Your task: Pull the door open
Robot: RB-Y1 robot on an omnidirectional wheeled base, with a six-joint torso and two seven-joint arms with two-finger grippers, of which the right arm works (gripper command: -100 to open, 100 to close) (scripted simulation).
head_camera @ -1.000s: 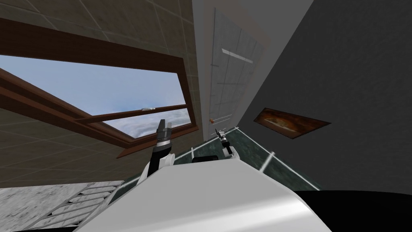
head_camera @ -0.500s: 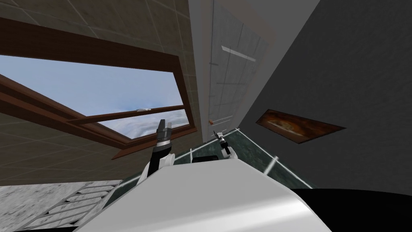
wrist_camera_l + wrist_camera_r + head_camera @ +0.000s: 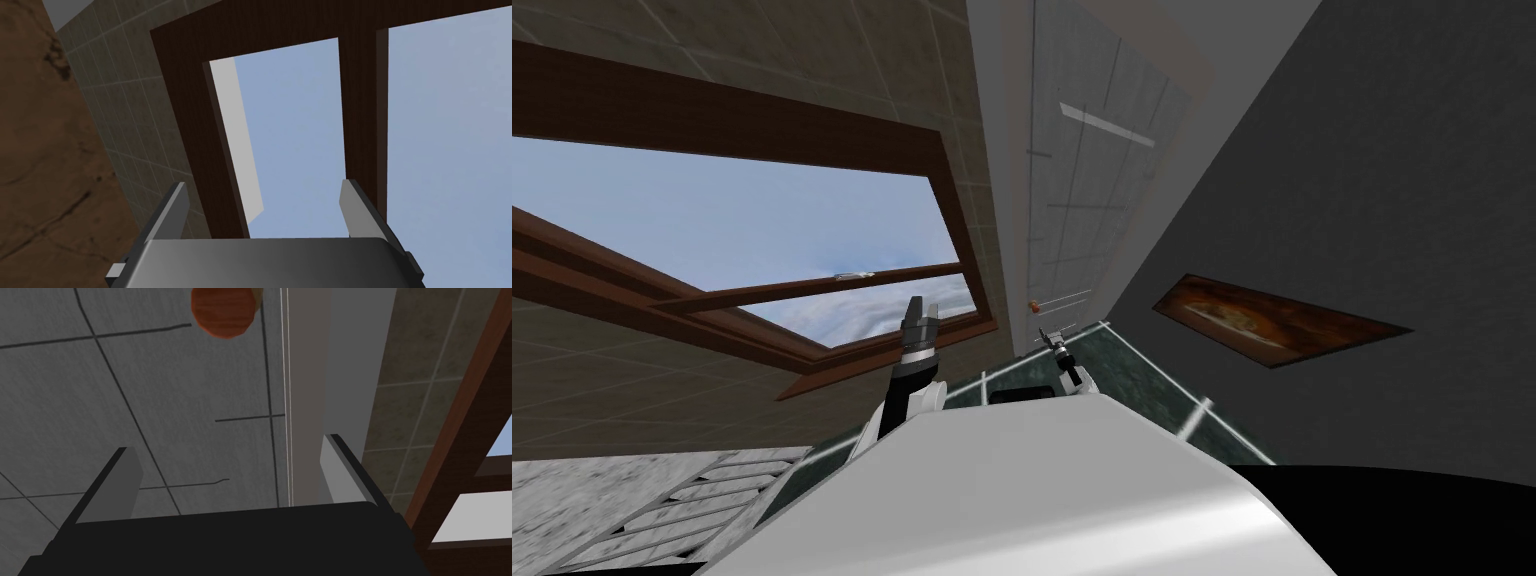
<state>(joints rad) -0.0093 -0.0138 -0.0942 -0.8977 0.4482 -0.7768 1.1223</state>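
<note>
Pointing at the grey panelled door (image 3: 150,388), the right pincer (image 3: 227,445) stands wide apart and grips nothing. The round reddish-brown knob (image 3: 225,310) lies beyond its fingertips, untouched, near the door's edge where it meets the pale grey frame (image 3: 310,388). In the head view this pincer sits low, just beside the knob, with the door rising ahead. The left pincer (image 3: 920,308) is held up well apart to the left, its fingers also spread wide and empty

I see bright sky in the window (image 3: 762,240) at left, a dim grey wall (image 3: 1392,180) at right, straight lines splaying cornerward.
</note>
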